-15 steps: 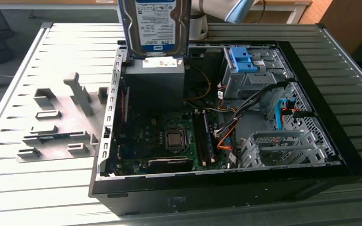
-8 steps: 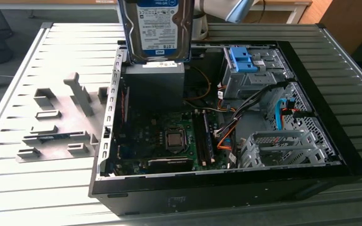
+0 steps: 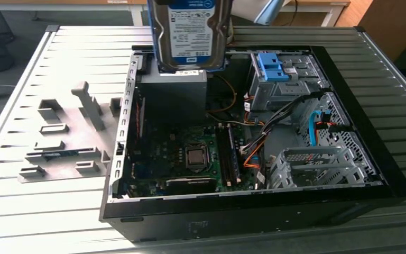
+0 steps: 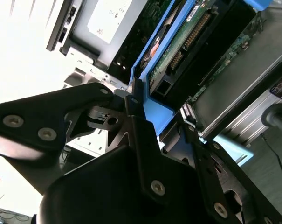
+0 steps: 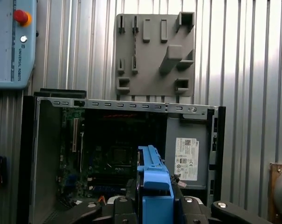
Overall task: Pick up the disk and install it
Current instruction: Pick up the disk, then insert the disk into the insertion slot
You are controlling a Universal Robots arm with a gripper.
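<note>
Above the open computer case (image 3: 259, 217), toward the desk's (image 3: 48, 211) far edge, I have the hand (image 4: 157, 109) clamped on the disk (image 3: 188, 34) by its blue rail (image 4: 154, 51); the blue-and-white label (image 3: 190, 26) faces the exterior view.

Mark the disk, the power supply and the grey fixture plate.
disk (image 3: 192, 32): exterior view, label face.
power supply (image 5: 186, 156): first wrist view, white sticker.
grey fixture plate (image 5: 147, 65): first wrist view, bare middle.

glossy black jaws of jointed plates, dotted with silver screws (image 4: 158, 187).
</note>
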